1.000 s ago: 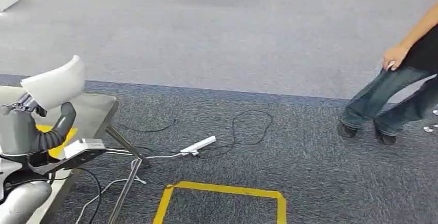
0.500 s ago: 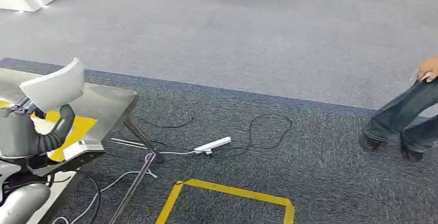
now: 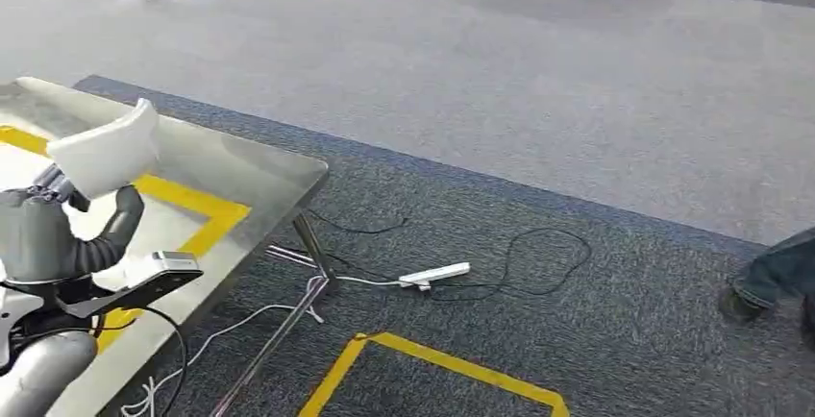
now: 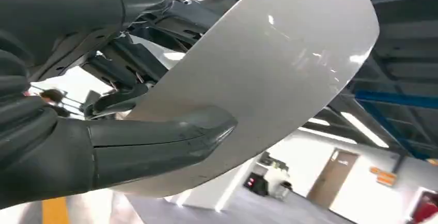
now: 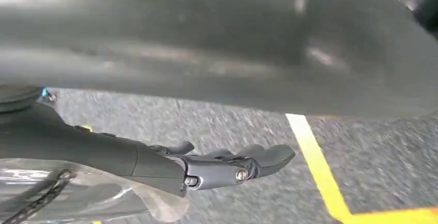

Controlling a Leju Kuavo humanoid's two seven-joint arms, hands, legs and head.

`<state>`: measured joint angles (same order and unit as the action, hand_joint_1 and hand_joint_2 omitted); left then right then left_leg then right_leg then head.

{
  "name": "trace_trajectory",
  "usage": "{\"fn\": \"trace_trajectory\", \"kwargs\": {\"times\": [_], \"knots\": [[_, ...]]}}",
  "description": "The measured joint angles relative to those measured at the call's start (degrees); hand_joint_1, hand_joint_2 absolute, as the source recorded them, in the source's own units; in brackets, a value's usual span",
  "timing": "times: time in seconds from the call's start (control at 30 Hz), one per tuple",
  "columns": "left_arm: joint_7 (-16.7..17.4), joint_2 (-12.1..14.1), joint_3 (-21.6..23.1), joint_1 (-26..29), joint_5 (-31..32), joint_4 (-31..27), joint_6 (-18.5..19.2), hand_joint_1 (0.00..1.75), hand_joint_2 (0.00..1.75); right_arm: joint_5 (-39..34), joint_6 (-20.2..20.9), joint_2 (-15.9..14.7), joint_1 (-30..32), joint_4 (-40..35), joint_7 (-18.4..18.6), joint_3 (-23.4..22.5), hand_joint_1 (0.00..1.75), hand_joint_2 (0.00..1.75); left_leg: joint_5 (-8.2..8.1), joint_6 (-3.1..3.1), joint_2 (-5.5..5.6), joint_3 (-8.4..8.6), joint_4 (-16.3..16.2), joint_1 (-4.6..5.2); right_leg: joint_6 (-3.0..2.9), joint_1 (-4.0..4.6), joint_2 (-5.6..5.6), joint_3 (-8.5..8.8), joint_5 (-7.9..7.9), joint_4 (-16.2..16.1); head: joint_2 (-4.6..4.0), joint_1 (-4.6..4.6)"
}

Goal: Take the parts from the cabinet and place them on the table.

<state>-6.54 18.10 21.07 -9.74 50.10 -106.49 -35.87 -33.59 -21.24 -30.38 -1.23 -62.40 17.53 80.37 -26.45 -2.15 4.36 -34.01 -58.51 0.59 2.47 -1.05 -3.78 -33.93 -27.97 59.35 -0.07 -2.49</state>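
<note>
Left hand (image 3: 58,230) carries white curved part (image 3: 104,156) toward steel table (image 3: 269,179).

Part is pinched between the thick thumb (image 4: 155,144) and darker fingers behind it, held up high above the table's near edge and touching nothing, probably so it stays off the tabletop until set down, likely by the yellow tape outline (image 3: 207,208). It looks like a thin, smooth, glossy white shell, bent like a panel with rounded corners. Right hand (image 5: 227,164) hangs over the carpet, fingers loosely extended, holding nothing.
</note>
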Motion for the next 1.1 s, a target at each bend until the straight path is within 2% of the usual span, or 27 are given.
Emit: {"fn": "trace_trajectory", "kwargs": {"times": [0.03,0.13,0.17,0.2,0.23,0.3,0.33,0.37,0.4,0.43,0.47,0.5,0.53,0.63,0.67,0.7,0.73,0.77,0.8,0.83,0.87,0.9,0.93,0.97,1.0,1.03,1.1], "knots": [[0.0,0.0,0.0,-0.3,0.1,0.0,-0.1,1.75,1.75,0.1,0.4,0.3,0.0,0.4,-0.2,0.0,0.00,0.00,-0.01,0.20,0.60,-0.46,-0.6,0.06,-0.10,-0.19,-0.28,0.68,-0.06,-1.3,0.00,0.11],[0.4,0.2,0.1,0.0,0.4,0.0,-0.3,1.75,1.75,0.5,0.0,0.2,0.0,0.5,0.4,0.0,0.00,0.00,0.43,1.11,2.09,-0.65,-0.1,-0.33,-0.76,0.27,1.12,0.87,-0.06,-1.0,0.00,0.04],[0.3,0.2,0.0,0.1,0.7,0.0,-0.3,1.75,1.75,0.6,-0.1,0.5,0.0,0.5,0.5,0.0,0.00,0.00,-0.14,1.36,1.81,-0.77,-0.6,-0.36,-1.28,-0.21,1.98,1.18,0.26,-1.7,0.00,-0.04],[0.3,0.3,0.0,0.2,0.9,0.0,-0.5,1.75,1.75,0.9,-0.2,0.3,0.0,0.5,0.9,0.0,0.00,0.00,-1.35,1.65,-0.85,-1.40,-2.1,-0.05,-1.66,-0.10,2.43,1.46,0.17,-1.8,0.00,0.37],[0.3,0.5,-0.1,0.2,0.9,0.0,-0.7,1.75,1.75,1.1,-0.4,0.2,0.0,0.1,1.3,0.0,0.00,0.00,-3.52,2.02,-2.58,-3.01,-5.7,-0.12,-2.02,-0.06,3.07,1.60,0.11,-1.9,0.00,0.68],[0.3,0.6,-0.2,0.6,0.9,0.0,-0.9,1.75,1.75,1.5,-1.1,-0.6,0.5,-1.4,2.4,0.0,0.00,0.00,-7.33,2.45,-3.59,-7.13,-14.6,-0.42,-2.27,0.00,4.31,1.77,-0.10,-1.9,0.00,0.65],[0.3,0.6,-0.2,0.8,0.9,0.0,-0.8,1.75,1.75,1.4,-1.6,-0.8,0.6,-1.7,2.7,0.0,0.00,0.00,-7.94,2.63,-3.63,-8.61,-17.6,-0.60,-2.31,0.00,5.05,1.81,-0.22,-1.9,0.00,0.63],[0.4,0.6,-0.2,0.8,0.9,0.0,-0.7,1.75,1.75,1.4,-1.7,-0.8,0.6,-1.7,2.6,0.0,0.00,0.00,-7.11,2.74,-3.66,-8.69,-17.5,-0.77,-2.25,0.00,5.76,1.90,-0.34,-1.8,0.00,0.68],[0.4,0.6,-0.2,0.8,1.0,0.0,-0.6,1.75,1.75,1.5,-1.3,-0.8,0.5,-1.6,2.2,0.0,0.00,0.00,-5.23,2.76,-3.74,-7.61,-15.2,-0.86,-2.24,0.00,6.38,2.02,-0.46,-1.8,0.00,0.63],[0.5,0.6,-0.2,0.7,1.2,0.0,-0.5,1.75,1.75,1.5,-0.8,-0.7,0.3,-1.6,1.8,0.0,0.00,0.00,-2.61,2.67,-4.11,-5.41,-10.7,-0.86,-2.10,0.01,7.01,2.27,-0.61,-1.8,0.00,0.66],[0.7,0.6,-0.2,0.6,1.4,0.0,-0.5,1.75,1.75,1.5,-0.8,-0.6,0.2,-1.5,1.7,0.0,0.00,0.00,-0.16,2.43,-5.12,-2.75,-5.5,-0.75,-1.88,0.01,7.55,2.61,-0.81,-1.8,0.00,0.68],[0.9,0.6,-0.2,0.3,1.5,0.0,-0.5,1.75,1.75,1.6,-0.9,-0.6,0.3,-1.5,1.8,0.0,0.00,0.00,0.92,1.96,-8.00,-0.53,-1.1,-0.35,-1.61,0.08,8.09,2.95,-1.04,-1.9,0.00,0.68],[1.0,0.5,-0.2,0.0,1.7,0.0,-0.5,1.75,1.75,1.6,-0.9,-0.5,0.4,-1.5,1.7,0.0,0.00,0.00,0.08,1.71,-9.46,0.06,0.1,0.58,-1.18,0.50,8.71,2.94,-1.35,-1.7,0.00,0.66],[1.4,0.3,-0.2,-0.6,2.1,0.2,-0.3,1.75,1.75,1.5,0.2,0.7,0.0,0.9,0.1,-0.5,0.00,0.00,0.15,1.08,-7.28,-0.56,0.1,0.47,-0.60,0.58,10.86,3.33,-1.46,-2.2,0.00,0.63],[1.4,0.2,-0.2,-0.7,2.2,0.2,-0.3,1.75,1.75,1.5,0.5,1.2,-0.3,1.5,-0.2,-0.7,0.00,0.00,0.51,0.62,-6.62,-0.07,0.8,0.12,-0.11,0.60,10.96,3.57,-1.82,-2.2,0.00,0.63],[1.4,0.0,-0.2,-0.8,2.3,0.2,-0.3,1.75,1.75,1.5,0.6,1.5,-0.4,2.0,-0.4,-0.9,0.00,0.00,0.69,0.33,-6.13,0.14,1.1,-0.15,0.18,0.35,7.82,2.96,-2.65,-1.2,0.00,0.46],[1.4,-0.1,-0.2,-1.3,2.3,0.3,-0.3,1.75,1.75,1.5,0.6,1.8,-0.5,2.4,-0.6,-0.9,0.00,0.00,0.71,-0.01,-5.61,0.11,1.1,-0.30,0.16,0.23,5.42,1.55,-4.34,1.8,0.00,0.48],[1.4,-0.3,-0.2,-1.5,2.3,0.3,-0.3,1.75,1.75,1.5,0.7,2.0,-0.5,2.9,-0.7,-0.9,0.00,0.00,0.72,-0.13,-4.85,0.08,1.1,-0.35,0.29,0.22,4.34,-1.10,-6.70,7.1,0.00,0.13],[1.4,-0.5,-0.1,-1.5,2.3,0.4,-0.3,1.75,1.75,1.5,0.7,2.1,-0.5,3.4,-0.6,-0.9,0.00,0.00,0.70,-0.15,-4.09,0.09,1.1,-0.33,0.43,0.23,3.99,-3.91,-8.64,12.4,0.00,0.17],[1.4,-0.6,0.0,-1.5,2.3,0.5,-0.3,1.75,1.75,1.4,0.7,2.3,-0.3,3.7,-0.6,-0.9,0.00,0.00,0.70,-0.15,-3.30,0.11,1.1,-0.32,0.46,0.26,3.96,-6.12,-9.42,16.0,0.00,0.15],[1.4,-0.7,0.1,-1.5,2.3,0.7,-0.3,1.75,1.75,1.4,0.7,2.3,-0.2,4.0,-0.6,-0.9,0.00,0.00,0.69,-0.15,-2.49,0.16,1.0,-0.32,0.43,0.26,3.93,-7.23,-8.80,17.1,0.00,0.17],[1.4,-0.8,0.2,-1.5,2.3,0.8,-0.3,1.75,1.75,1.4,0.8,2.5,-0.2,4.2,-0.6,-0.9,0.00,0.00,0.68,-0.14,-1.74,0.24,1.0,-0.36,0.37,0.24,3.90,-6.97,-6.87,15.4,0.00,0.15],[1.4,-0.8,0.2,-1.5,2.3,0.9,-0.3,1.75,1.75,1.5,0.8,2.5,-0.2,4.4,-0.6,-0.9,0.00,0.00,0.60,-0.05,-0.79,0.39,1.0,-0.45,0.33,0.17,3.73,-5.25,-3.71,10.8,0.00,0.17],[1.4,-0.8,0.2,-1.4,2.3,0.9,-0.4,1.75,1.75,1.7,0.8,2.5,-0.2,4.4,-0.2,-0.9,0.00,0.00,0.42,0.16,-0.08,0.55,0.9,-0.55,0.30,0.02,3.02,-2.82,-0.63,5.1,0.00,0.17],[1.4,-0.8,0.1,-1.3,2.3,0.9,-0.6,1.75,1.75,1.9,0.3,2.2,-0.1,3.9,0.8,-0.9,0.00,0.00,0.19,0.49,0.65,0.47,0.6,-0.65,0.47,-0.36,0.56,-0.80,1.22,0.3,0.00,0.15],[1.5,-0.6,0.1,-1.2,2.3,0.9,-0.7,1.75,1.75,2.1,-0.5,1.8,0.2,2.9,1.7,-0.9,0.00,0.00,-0.07,0.88,1.34,0.06,0.0,-0.24,0.43,-0.53,-0.93,0.39,0.07,-1.0,0.00,0.13],[1.6,-0.3,-0.1,-0.6,2.3,0.8,-0.7,1.75,1.75,2.3,-1.3,0.9,0.4,0.9,2.4,-0.9,0.00,0.00,0.24,1.35,2.58,-0.40,0.0,-0.63,-0.08,-0.28,0.18,0.59,-0.04,-0.9,0.00,0.17]]}}
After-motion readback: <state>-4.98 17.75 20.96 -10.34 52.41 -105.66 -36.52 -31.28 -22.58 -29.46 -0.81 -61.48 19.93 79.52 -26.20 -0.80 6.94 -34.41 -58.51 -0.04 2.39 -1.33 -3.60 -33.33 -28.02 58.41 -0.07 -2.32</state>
